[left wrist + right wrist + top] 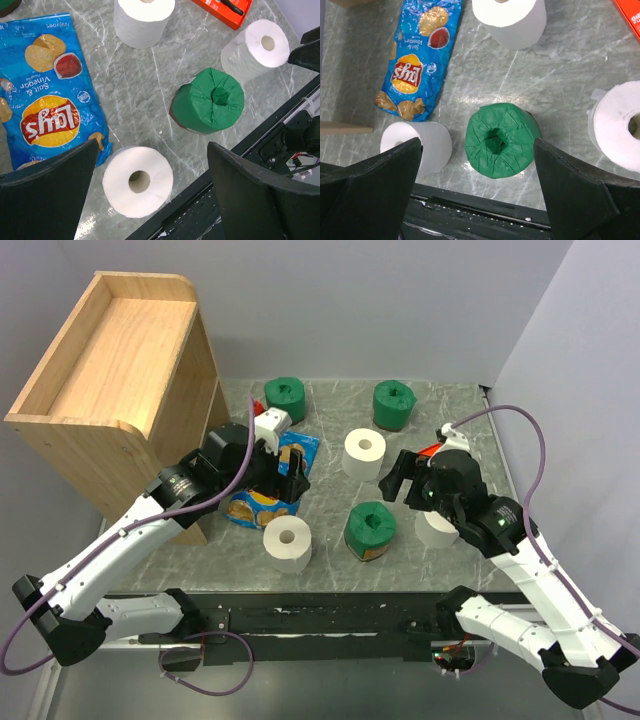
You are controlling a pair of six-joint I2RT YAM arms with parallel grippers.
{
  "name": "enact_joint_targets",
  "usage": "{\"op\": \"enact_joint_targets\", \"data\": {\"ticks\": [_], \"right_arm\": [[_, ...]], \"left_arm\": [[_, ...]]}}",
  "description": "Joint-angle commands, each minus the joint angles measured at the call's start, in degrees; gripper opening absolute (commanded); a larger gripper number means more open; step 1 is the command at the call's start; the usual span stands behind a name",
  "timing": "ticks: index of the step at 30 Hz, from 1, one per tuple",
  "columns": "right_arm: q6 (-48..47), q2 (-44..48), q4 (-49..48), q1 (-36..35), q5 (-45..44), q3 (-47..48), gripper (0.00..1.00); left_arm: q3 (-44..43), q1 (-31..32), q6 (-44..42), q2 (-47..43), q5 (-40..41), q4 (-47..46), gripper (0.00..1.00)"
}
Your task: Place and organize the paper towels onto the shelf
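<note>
The wooden shelf stands at the far left, its tray top bare. Three green paper towel rolls and three white ones stand on the table. My left gripper hangs open above the chip bag; in its wrist view it is above a white roll, with a green roll to the right. My right gripper is open and empty. In its wrist view it hovers over the near green roll.
A blue chip bag lies under the left gripper and also shows in the left wrist view. A red-orange flat object lies at the back right. The table's black front rail runs just below the near rolls.
</note>
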State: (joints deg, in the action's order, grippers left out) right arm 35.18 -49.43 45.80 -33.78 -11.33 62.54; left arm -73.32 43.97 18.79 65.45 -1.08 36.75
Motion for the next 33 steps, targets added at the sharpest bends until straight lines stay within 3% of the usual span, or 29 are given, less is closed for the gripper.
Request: {"op": "enact_joint_targets", "data": {"ticks": [1, 9, 16, 22, 33], "right_arm": [[1.03, 1.26, -2.21, -0.32, -2.11, 0.03, 1.00], [0.86, 1.61, -1.77, -0.23, -2.99, -0.14, 1.00], [-1.51, 5.13, -2.82, -0.32, -1.33, -1.90, 1.00], [-5.20, 11.37, -8.35, -0.32, 3.06, -6.55, 1.00], [-5.82, 15.42, -9.15, -0.23, 3.69, -9.63, 0.99]], "left_arm": [[-1.03, 0.24, 0.29, -0.50, 0.82, 1.03, 0.96], [-4.38, 0.59, 0.11, 2.66, 3.45, 4.73, 0.96], [-4.20, 9.71, 2.92, 8.37, 11.53, 10.08, 0.99], [-5.34, 16.49, 5.47, 14.70, 16.54, 15.10, 0.92], [0.89, 17.03, 8.11, 18.13, 14.71, 12.21, 0.79]]}}
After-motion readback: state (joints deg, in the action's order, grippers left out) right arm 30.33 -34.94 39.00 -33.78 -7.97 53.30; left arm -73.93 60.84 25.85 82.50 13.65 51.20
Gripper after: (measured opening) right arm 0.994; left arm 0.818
